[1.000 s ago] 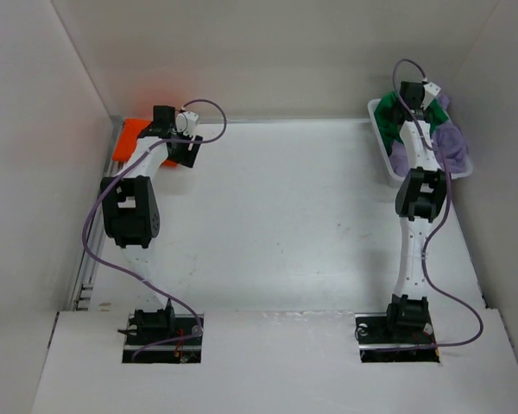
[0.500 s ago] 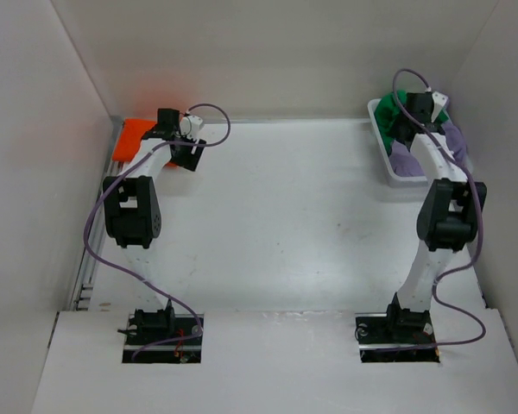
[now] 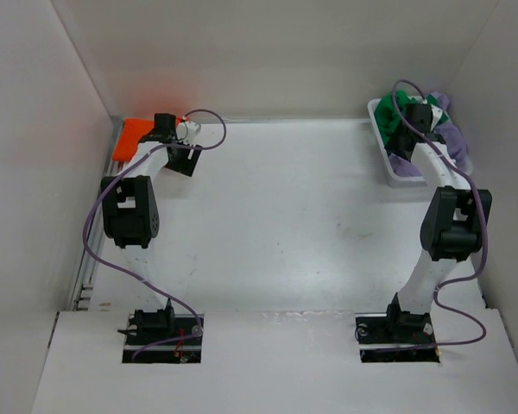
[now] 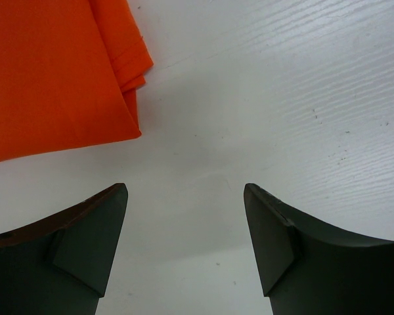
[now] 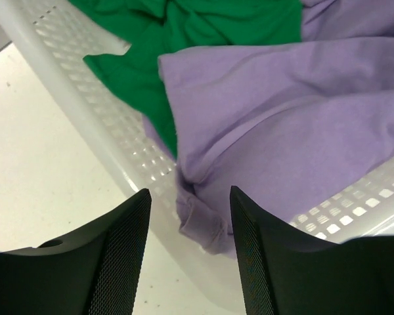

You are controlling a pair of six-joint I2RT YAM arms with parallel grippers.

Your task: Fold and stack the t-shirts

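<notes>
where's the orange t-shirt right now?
Top view: the bright orange cloth t-shirt lies folded at the far-left corner of the white table, just beyond the open jaws of the left arm.

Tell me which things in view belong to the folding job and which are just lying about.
Part of the job: orange shirt, purple shirt, green shirt.
Just lying about: white basket holding the purple and green shirts; table.
</notes>
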